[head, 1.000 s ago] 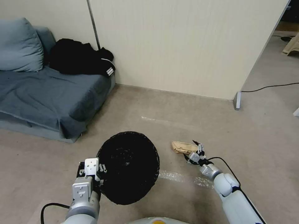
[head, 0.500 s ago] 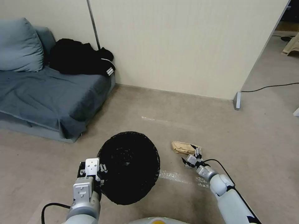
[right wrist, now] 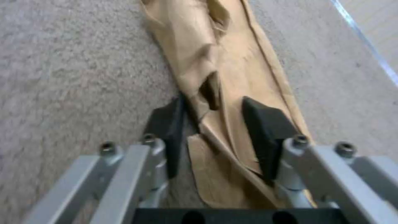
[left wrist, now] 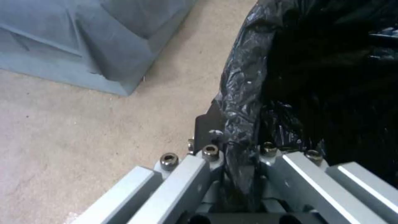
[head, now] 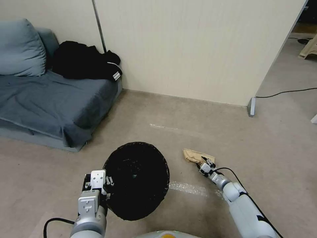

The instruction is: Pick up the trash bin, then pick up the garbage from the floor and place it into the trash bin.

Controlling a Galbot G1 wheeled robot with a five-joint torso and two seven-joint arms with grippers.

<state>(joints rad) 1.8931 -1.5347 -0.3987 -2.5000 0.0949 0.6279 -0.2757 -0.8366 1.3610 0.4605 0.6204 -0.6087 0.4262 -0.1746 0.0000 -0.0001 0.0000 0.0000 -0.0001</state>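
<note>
My left gripper (head: pixel 99 183) pinches the trash bin (head: pixel 136 178) by its lined rim, mouth up, ready to receive. My right gripper (right wrist: pixel 219 124), spread, straddles the tan paper (right wrist: pixel 219 71) on the floor, apparently touching it.

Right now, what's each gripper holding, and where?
Left gripper is shut on the bin's bag-lined rim. Right gripper holds nothing yet: open, fingers straddling the tan paper on the floor.

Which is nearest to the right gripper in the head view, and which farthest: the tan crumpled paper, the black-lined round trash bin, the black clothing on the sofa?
1. Tan crumpled paper, at the right gripper.
2. Black-lined round trash bin, on its left, held by the left gripper.
3. Black clothing, far left on the grey-blue sofa.
</note>
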